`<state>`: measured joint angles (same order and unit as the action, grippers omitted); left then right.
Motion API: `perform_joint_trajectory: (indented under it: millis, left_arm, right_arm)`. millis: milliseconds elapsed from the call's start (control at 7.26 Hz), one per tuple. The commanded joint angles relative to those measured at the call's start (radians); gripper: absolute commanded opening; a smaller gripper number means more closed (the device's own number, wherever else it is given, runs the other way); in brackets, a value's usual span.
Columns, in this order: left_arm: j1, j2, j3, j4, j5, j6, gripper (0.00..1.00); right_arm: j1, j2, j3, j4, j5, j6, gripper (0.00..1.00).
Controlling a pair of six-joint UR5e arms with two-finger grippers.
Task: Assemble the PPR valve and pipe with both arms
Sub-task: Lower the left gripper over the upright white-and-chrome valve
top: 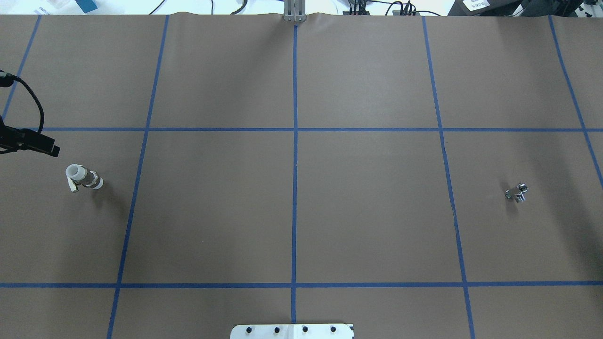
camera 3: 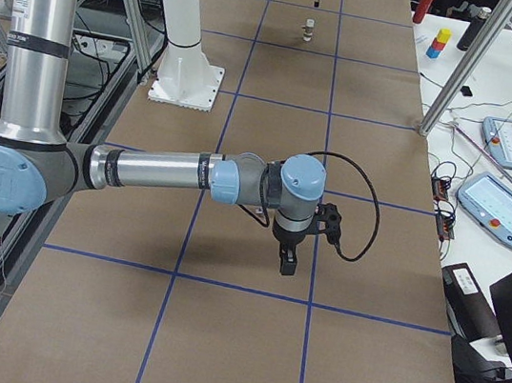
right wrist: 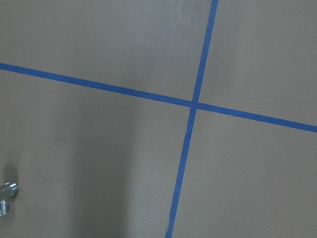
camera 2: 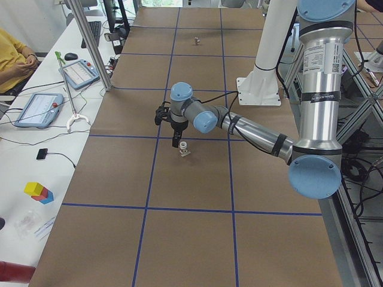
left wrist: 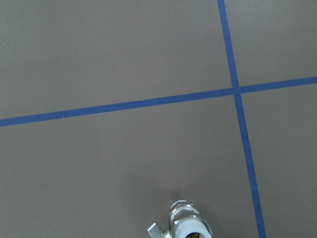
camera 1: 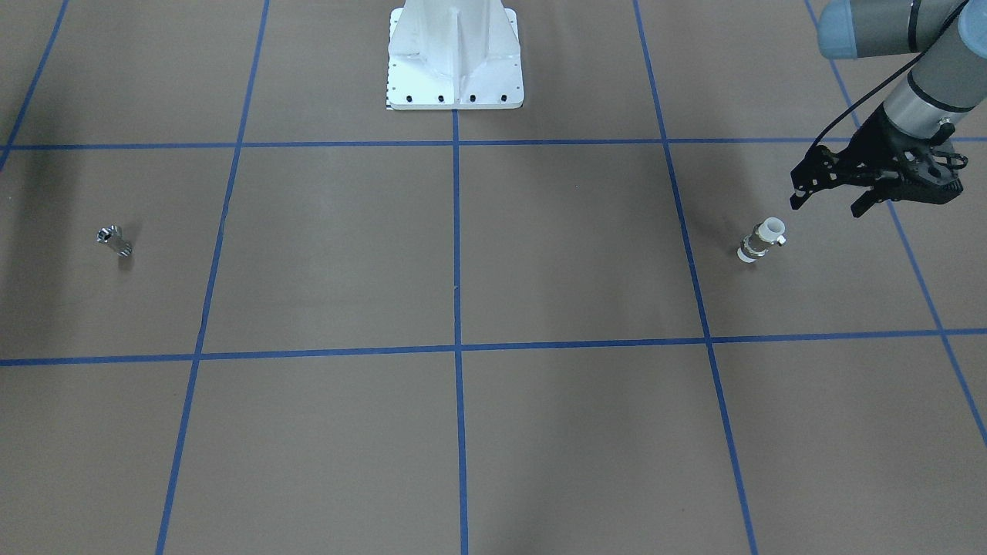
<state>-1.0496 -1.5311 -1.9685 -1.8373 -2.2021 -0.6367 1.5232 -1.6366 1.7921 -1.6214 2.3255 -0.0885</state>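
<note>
On my remote feed: brown table (top: 367,212) gridded with blue tape (top: 295,188), white pedestal (camera 1: 455,54) standing on it; tablets (camera 2: 37,109) and coloured blocks (camera 2: 39,192) on the side bench (camera 2: 18,156).

The valve (camera 1: 762,240), a white cylinder with silver bands and a small side lever, stands upright, open end up, on the robot's left side. The pipe (camera 1: 115,240), a shiny silver stub, seems to stand on end, well apart on the right.
</note>
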Motion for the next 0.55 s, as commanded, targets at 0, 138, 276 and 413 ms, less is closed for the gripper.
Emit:
perform_joint_trajectory:
  millis: [0, 138, 276, 413]
  left_arm:
    - [-0.006, 0.017, -0.021, 0.025, -0.001, 0.002, 1.0]
    - [-0.013, 0.053, -0.013, 0.029, -0.028, 0.05, 1.0]
    - [-0.042, 0.078, -0.048, 0.035, -0.066, 0.087, 1.0]
    - [-0.046, 0.083, -0.044, 0.036, -0.067, 0.094, 1.0]
  right_arm:
    - [0.002, -0.07, 0.089, 0.002, 0.015, 0.001, 1.0]
    - [0.0, -0.081, 0.09, 0.003, 0.008, 0.013, 1.0]
    - [0.006, -0.092, 0.117, 0.018, 0.008, 0.024, 1.0]
    - [0.006, -0.086, 0.103, 0.02, 0.008, 0.023, 1.0]
